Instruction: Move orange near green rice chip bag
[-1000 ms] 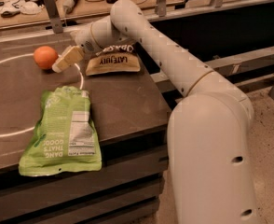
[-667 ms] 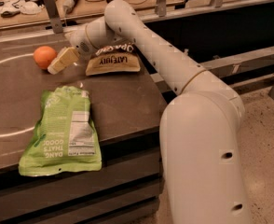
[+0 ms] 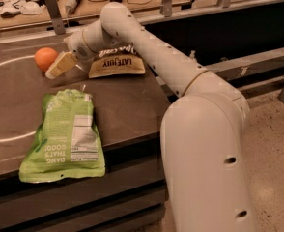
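The orange (image 3: 45, 58) sits on the dark table at the back left. The green rice chip bag (image 3: 64, 137) lies flat near the table's front edge, its white label facing up. My gripper (image 3: 55, 69) is at the end of the white arm, just right of the orange and beside it, low over the table. It is behind the top of the green bag.
A tan-and-brown chip bag (image 3: 115, 63) lies right of the gripper, partly under the arm. The table (image 3: 132, 105) ends at a right edge near the arm's base. A railing post (image 3: 52, 11) and a cluttered bench stand behind. A white curved line marks the tabletop.
The gripper has moved left, closer to the orange. The orange and both bags have not moved.
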You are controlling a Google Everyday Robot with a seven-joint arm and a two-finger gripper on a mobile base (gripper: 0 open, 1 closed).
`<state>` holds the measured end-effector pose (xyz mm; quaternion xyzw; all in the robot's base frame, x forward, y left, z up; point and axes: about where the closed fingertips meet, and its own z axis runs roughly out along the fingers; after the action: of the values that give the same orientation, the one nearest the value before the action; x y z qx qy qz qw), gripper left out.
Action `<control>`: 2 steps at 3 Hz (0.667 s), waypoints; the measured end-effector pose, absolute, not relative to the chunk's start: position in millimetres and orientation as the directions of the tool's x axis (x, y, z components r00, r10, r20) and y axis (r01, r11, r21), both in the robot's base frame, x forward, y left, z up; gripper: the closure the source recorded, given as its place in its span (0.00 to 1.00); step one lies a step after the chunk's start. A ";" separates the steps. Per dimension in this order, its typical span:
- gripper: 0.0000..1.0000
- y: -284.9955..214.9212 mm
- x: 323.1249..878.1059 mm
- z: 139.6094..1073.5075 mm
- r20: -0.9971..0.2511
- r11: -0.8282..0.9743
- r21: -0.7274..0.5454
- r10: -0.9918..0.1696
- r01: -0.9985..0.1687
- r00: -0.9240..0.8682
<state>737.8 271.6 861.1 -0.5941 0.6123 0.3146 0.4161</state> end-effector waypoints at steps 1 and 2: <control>0.34 283.9 738.3 863.1 -0.894 0.088 -0.108 -0.444 -0.990 0.058; 0.52 298.0 736.7 866.9 -0.915 0.060 -0.079 -0.401 -0.995 0.049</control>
<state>736.7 298.0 866.9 -0.5883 0.5931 0.3521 0.4221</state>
